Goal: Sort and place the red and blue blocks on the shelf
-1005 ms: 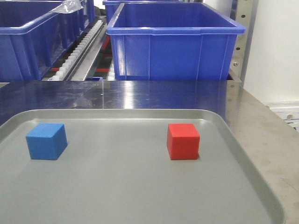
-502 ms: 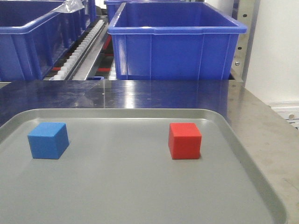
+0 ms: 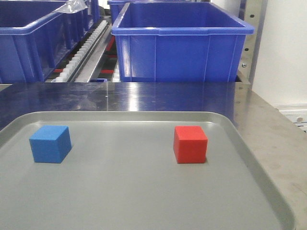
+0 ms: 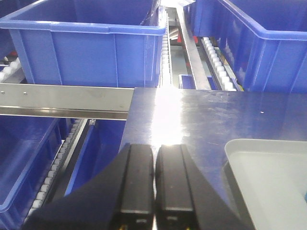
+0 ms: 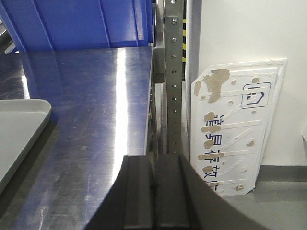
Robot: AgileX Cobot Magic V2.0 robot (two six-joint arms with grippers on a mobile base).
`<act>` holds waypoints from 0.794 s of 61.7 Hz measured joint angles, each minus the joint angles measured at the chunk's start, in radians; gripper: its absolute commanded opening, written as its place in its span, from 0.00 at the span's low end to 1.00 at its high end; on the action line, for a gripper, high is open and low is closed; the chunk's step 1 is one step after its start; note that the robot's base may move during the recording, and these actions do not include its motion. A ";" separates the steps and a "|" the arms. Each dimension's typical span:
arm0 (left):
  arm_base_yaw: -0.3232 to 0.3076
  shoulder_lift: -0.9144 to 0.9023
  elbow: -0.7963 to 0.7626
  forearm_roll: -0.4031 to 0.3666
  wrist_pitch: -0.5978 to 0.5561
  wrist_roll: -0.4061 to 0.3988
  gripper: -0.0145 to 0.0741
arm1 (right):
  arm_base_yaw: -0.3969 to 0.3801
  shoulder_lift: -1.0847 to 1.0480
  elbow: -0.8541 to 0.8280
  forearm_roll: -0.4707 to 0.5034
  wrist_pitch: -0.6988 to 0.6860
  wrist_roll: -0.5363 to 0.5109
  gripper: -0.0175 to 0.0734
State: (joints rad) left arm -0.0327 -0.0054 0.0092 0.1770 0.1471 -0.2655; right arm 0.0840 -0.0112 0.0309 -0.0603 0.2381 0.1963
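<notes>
A blue block [image 3: 50,143] rests on the left of a flat grey tray [image 3: 144,191], and a red block [image 3: 190,144] rests on its right side. Behind the steel table stands the shelf, with large blue bins [image 3: 180,40] on white roller tracks [image 3: 86,45]. Its silver front rail [image 4: 67,100] shows in the left wrist view. My left gripper [image 4: 154,148] is shut and empty over the table's left end, beside the tray's corner [image 4: 240,148]. At the table's right edge my right gripper [image 5: 154,158] is also shut and empty. Neither gripper shows in the front view.
A second blue bin [image 3: 33,40] sits at the back left, with more bins [image 4: 29,158] on a lower level. A perforated steel upright [image 5: 173,72] stands at the table's right edge. A white panel [image 5: 235,129] leans on the wall beyond it.
The front view has shifted slightly, so the blocks and bins sit a few pixels further right. Both blocks lie on the tray as before.
</notes>
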 measured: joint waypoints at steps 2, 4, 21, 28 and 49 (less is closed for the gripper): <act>0.000 0.000 0.000 0.000 0.000 0.000 0.30 | 0.000 0.000 0.000 0.000 0.000 0.000 0.25; 0.000 0.000 0.000 0.000 0.000 0.000 0.30 | 0.000 0.000 0.000 0.000 0.000 0.000 0.25; 0.000 0.000 0.000 0.000 0.000 0.000 0.30 | 0.000 0.000 0.000 -0.111 0.000 0.000 0.25; 0.000 0.000 0.000 0.000 0.000 0.000 0.30 | 0.000 0.000 0.000 -0.143 0.000 0.000 0.25; 0.000 0.000 0.000 0.000 0.000 0.000 0.30 | 0.000 0.000 0.000 -0.153 -0.041 0.000 0.25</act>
State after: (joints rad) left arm -0.0327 -0.0054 0.0092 0.1770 0.1471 -0.2655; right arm 0.0840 -0.0112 0.0309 -0.2130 0.1970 0.1963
